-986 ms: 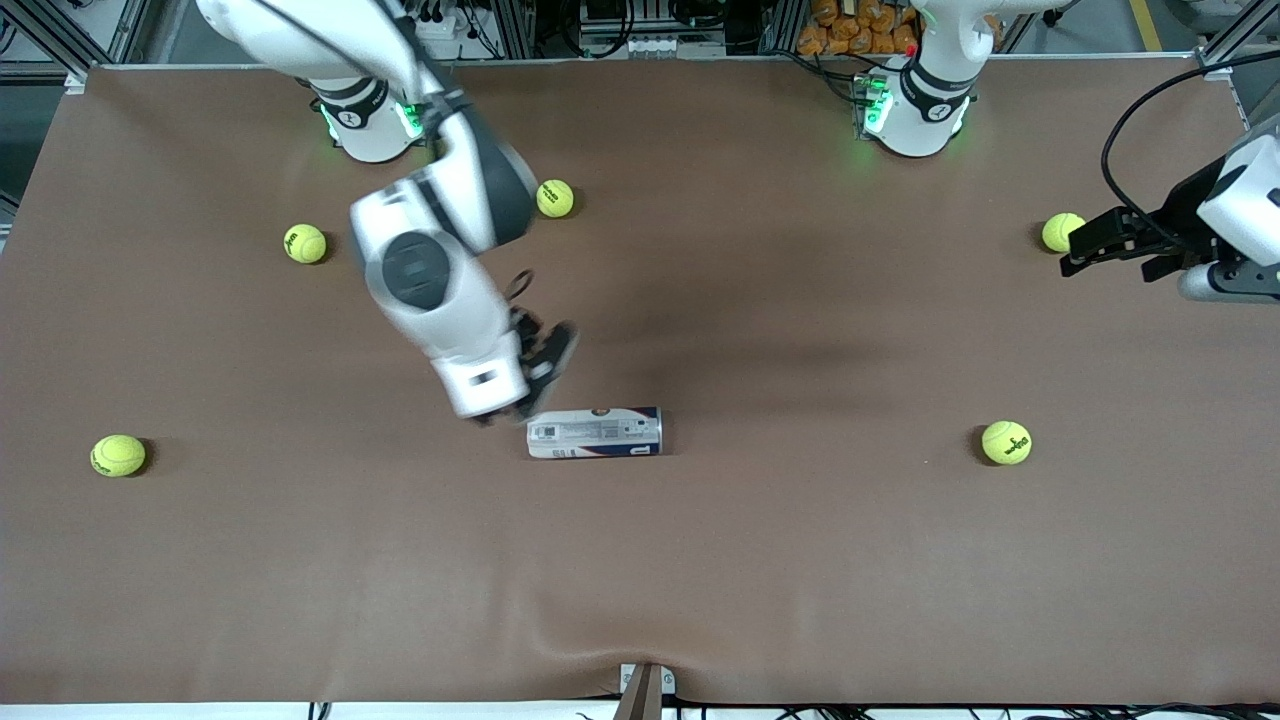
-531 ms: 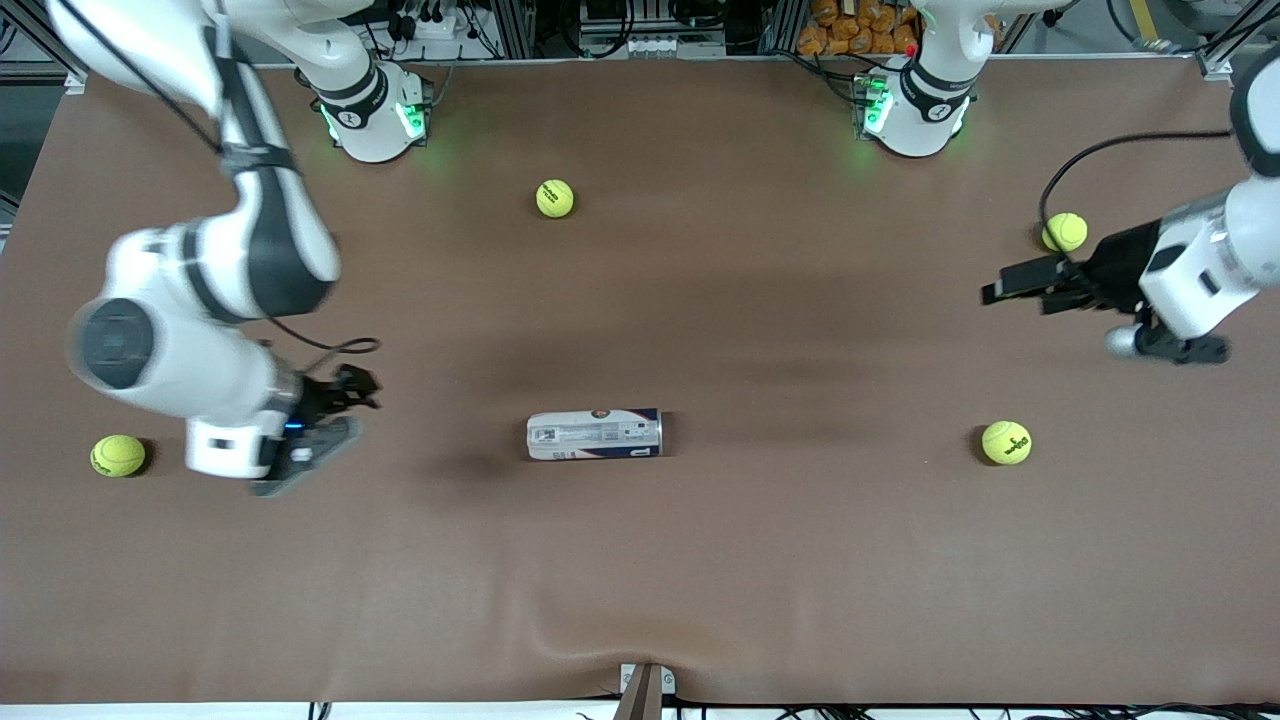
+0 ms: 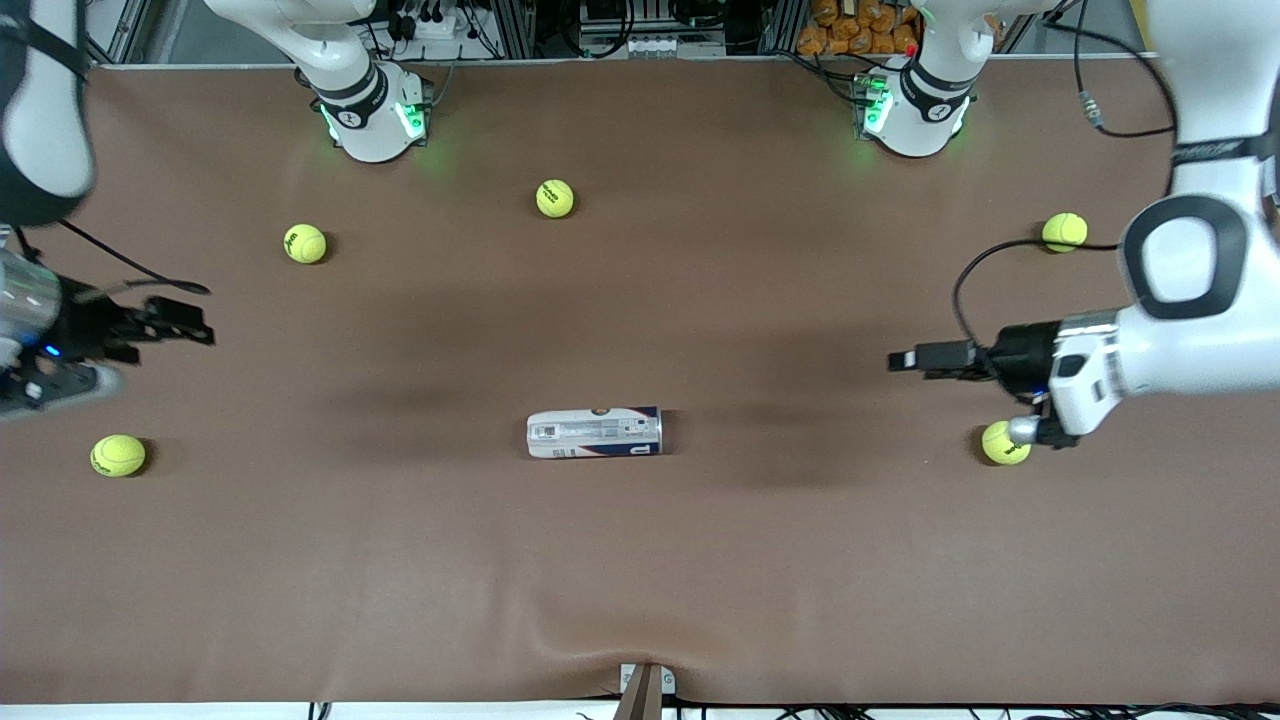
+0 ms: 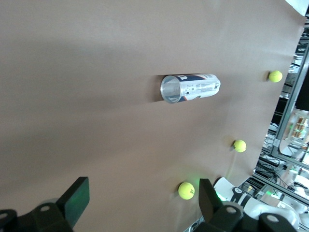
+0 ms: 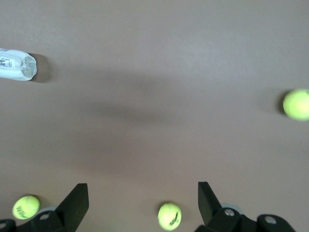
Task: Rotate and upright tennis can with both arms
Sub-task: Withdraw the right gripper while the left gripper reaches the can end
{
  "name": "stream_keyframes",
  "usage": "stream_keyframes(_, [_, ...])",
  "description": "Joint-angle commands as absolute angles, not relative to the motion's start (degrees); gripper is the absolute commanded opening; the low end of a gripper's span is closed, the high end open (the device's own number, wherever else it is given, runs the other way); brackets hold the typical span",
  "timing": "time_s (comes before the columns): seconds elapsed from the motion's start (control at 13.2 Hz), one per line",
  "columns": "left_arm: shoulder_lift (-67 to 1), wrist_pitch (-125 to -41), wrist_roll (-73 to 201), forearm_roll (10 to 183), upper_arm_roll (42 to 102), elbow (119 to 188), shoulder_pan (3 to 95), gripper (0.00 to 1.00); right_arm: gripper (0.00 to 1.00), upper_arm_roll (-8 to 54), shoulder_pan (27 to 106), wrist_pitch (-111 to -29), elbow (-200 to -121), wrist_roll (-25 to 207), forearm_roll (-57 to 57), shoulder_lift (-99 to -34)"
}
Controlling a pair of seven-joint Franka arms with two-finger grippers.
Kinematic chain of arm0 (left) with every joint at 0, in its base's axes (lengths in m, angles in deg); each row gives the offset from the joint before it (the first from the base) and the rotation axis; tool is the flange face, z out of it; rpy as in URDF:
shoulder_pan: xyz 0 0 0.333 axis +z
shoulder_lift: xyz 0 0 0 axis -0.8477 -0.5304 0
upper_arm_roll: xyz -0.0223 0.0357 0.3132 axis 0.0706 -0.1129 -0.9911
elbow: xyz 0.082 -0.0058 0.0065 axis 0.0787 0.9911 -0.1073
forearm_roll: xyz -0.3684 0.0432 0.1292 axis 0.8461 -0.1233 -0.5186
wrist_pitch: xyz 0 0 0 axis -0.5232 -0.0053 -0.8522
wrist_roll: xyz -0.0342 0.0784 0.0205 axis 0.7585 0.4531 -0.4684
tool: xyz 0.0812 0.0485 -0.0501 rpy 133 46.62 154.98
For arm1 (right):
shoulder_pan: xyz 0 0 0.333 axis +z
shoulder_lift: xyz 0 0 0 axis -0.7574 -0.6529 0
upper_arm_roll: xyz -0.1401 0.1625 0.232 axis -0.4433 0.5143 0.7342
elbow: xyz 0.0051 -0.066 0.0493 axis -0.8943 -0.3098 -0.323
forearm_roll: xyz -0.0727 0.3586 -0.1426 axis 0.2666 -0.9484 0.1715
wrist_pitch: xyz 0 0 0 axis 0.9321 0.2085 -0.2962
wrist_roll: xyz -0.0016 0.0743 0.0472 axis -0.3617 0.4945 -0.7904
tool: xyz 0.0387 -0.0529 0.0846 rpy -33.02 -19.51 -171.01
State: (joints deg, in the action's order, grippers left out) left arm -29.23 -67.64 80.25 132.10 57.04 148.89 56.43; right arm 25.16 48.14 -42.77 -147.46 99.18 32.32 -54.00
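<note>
Both arms have swung since the earlier frames: the right arm has pulled away from the can to its own end of the tabletop (image 3: pixel 700 580), and the left arm has come in lower and closer to the middle.

Of the right arm (image 3: pixel 40 110), the base with its white link, a white and dark link and the wrist show; the part between is cut off by the picture's edge. The left arm (image 3: pixel 1190 300) is also cut off at the edge, a black cable looping from its wrist.

The right tool (image 3: pixel 185 322) hangs over bare tabletop, fingers spread wide with nothing between them, as the right wrist view confirms (image 5: pixel 140 203). The left tool (image 3: pixel 905 360) hangs over the tabletop toward the left arm's end, also spread and empty (image 4: pixel 142 203).

The tennis can (image 3: pixel 594 433) lies on its side near the middle of the tabletop, well apart from both tools. The left wrist view looks at its silvery end (image 4: pixel 190 87); the right wrist view catches only its other end, the rest cut off (image 5: pixel 17 64).

Five tennis balls are scattered about; one (image 3: pixel 1004 443) is partly hidden under the left wrist.
</note>
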Motion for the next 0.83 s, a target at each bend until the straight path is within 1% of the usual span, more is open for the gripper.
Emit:
stream_keyframes(0.0, [-34.09, -69.94, 87.57, 137.40, 57.62, 147.96, 55.16, 1.00, 1.00, 26.20, 47.83, -38.64, -149.38, 90.13, 33.55, -48.76])
stream_keyframes(0.23, [-37.70, -70.21, 93.57, 147.33, 57.71, 149.45, 54.98, 1.00, 1.00, 26.30, 47.74, -34.40, -149.38, 83.43, 33.56, -45.85])
stream_keyframes(0.61, [-42.53, -73.02, 101.31, 154.98, 57.71, 149.54, 52.52, 1.00, 1.00, 26.12, 47.13, -34.48, -149.20, 83.42, 33.65, -41.28])
stream_keyframes(0.76, [-45.61, -75.30, 104.38, 161.48, 57.71, 149.37, 49.63, 1.00, 1.00, 26.21, 47.22, -34.66, -148.76, 83.42, 33.82, -41.53])
